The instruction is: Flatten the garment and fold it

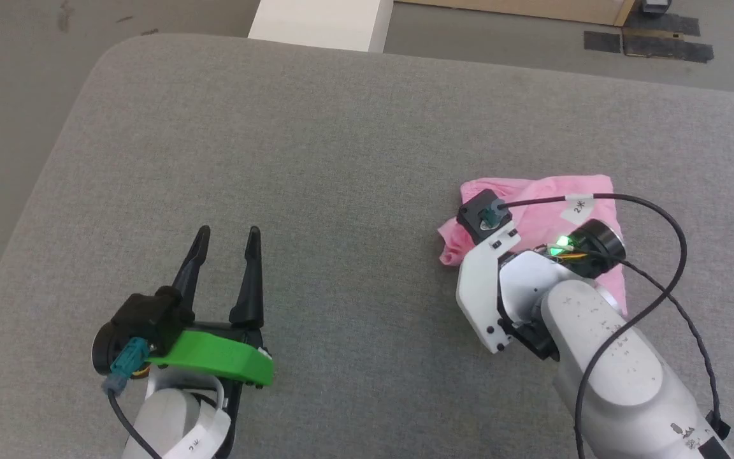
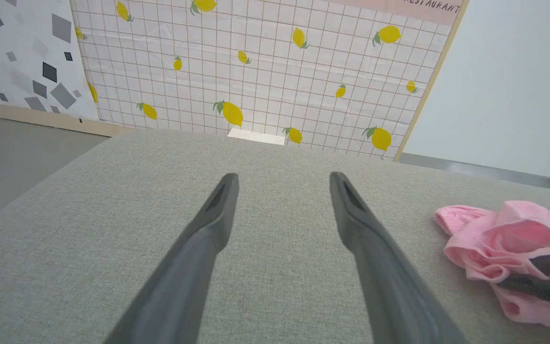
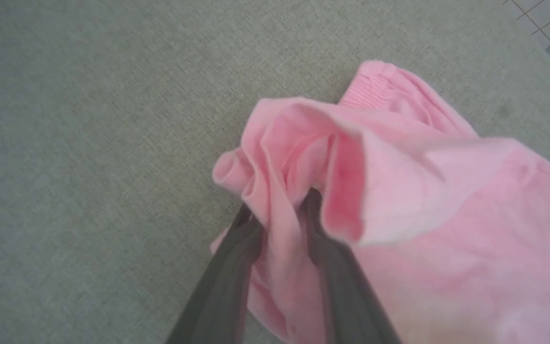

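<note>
The garment (image 1: 542,201) is a crumpled light-pink heap on the right part of the grey cloth-covered table (image 1: 341,159). Its gathered waistband (image 3: 375,83) points away from my right wrist. My right gripper (image 3: 280,210) reaches down into the heap; its fingers stand slightly parted with a fold of pink fabric between them. In the left wrist view the right gripper (image 2: 518,273) enters from the right edge over the garment (image 2: 490,239). My left gripper (image 1: 228,233) hovers open and empty over bare table at the lower left, well apart from the garment; its fingers (image 2: 217,210) are spread wide.
A white block (image 1: 322,22) stands beyond the table's far edge, with black tape patches (image 1: 647,41) on the floor to its right. A lemon-patterned panel (image 2: 256,62) rises behind the table. A dark cable (image 1: 660,210) loops over my right wrist.
</note>
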### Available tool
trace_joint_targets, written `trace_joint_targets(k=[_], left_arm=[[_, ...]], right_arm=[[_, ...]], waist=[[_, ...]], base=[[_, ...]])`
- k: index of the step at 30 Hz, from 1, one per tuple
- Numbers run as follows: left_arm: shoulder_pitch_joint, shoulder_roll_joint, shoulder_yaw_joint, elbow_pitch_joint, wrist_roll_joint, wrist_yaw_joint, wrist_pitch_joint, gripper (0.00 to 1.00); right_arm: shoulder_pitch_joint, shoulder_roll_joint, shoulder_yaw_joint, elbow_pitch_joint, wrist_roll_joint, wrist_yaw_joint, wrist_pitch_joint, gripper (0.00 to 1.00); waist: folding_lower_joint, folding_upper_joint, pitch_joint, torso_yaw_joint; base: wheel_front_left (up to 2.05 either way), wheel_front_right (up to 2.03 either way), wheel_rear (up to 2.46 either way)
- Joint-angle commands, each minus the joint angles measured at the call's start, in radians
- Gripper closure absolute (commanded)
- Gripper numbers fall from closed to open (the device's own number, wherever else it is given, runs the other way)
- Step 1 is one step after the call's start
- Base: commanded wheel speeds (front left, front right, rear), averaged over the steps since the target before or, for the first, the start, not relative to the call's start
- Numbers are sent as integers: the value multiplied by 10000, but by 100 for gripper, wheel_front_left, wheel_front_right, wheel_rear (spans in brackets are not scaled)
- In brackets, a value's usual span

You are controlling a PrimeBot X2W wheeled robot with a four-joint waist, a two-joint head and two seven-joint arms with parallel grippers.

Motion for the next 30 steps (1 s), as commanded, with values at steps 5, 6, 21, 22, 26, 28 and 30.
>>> trace_joint_targets(k=[5,6,21,22,26,28,30], left_arm=[[-4,-26,71,82,-57,-38,-45,0],[25,-26,79,93,-51,-38,-45,0],[611,-26,193,133,-5,-38,-45,0],[637,-26,206,123,-11,-38,-45,0],[710,-26,254,109,-37,-38,-45,0],[720,-26,247,108,-38,-38,-45,0],[739,-26,259,120,-38,-38,-45,0]], right_arm=[[-153,-138,7,-348,495,-15,-657,0],[-146,-158,-60,-469,546,-15,-814,0],[1722,144,-3133,-2758,564,-15,-5494,0],[1930,163,-3342,-2853,594,-15,-5768,0],[2838,205,-4136,-3150,757,-15,-7022,0],[3216,210,-4347,-3154,883,-15,-7518,0],[3591,211,-4476,-3088,876,-15,-7873,0]], waist=[[0,0,-323,-194],[0,0,-381,-227],[0,0,-1367,-734],[0,0,-1402,-765],[0,0,-1560,-941],[0,0,-1599,-1022],[0,0,-1659,-1100]], base=[[0,0,0],[0,0,0],[0,0,0],[0,0,0],[0,0,0],[0,0,0],[0,0,0]])
